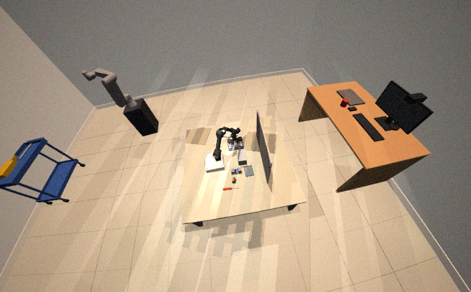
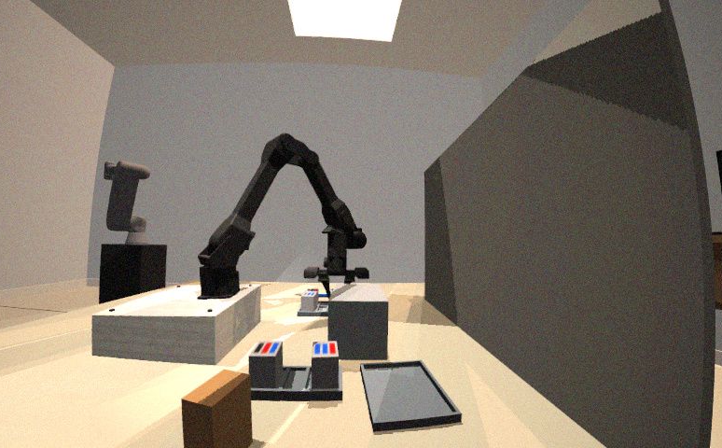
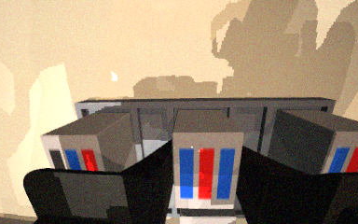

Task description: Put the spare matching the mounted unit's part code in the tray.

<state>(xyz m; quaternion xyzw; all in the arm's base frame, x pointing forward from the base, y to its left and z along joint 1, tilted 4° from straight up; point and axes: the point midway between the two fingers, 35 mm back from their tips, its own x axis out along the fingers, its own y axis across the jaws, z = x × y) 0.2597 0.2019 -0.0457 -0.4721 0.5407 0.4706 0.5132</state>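
the gripper [image 3: 206, 196] is clamped on the middle spare [image 3: 207, 170], blue-red-blue striped, which sits in the far rack [image 3: 204, 105] between two other spares [image 3: 80, 149] [image 3: 341, 149], well apart from the tray [image 2: 409, 395]

This was a robotics lab or workshop: a tiled room with a bench [image 1: 209, 206] at its middle carrying a black robot arm [image 2: 276, 205]. Around the bench stood a second arm on a pedestal [image 1: 122, 99], a blue cart [image 1: 31, 170] and an office desk [image 1: 368, 144] with a monitor [image 1: 401, 106].
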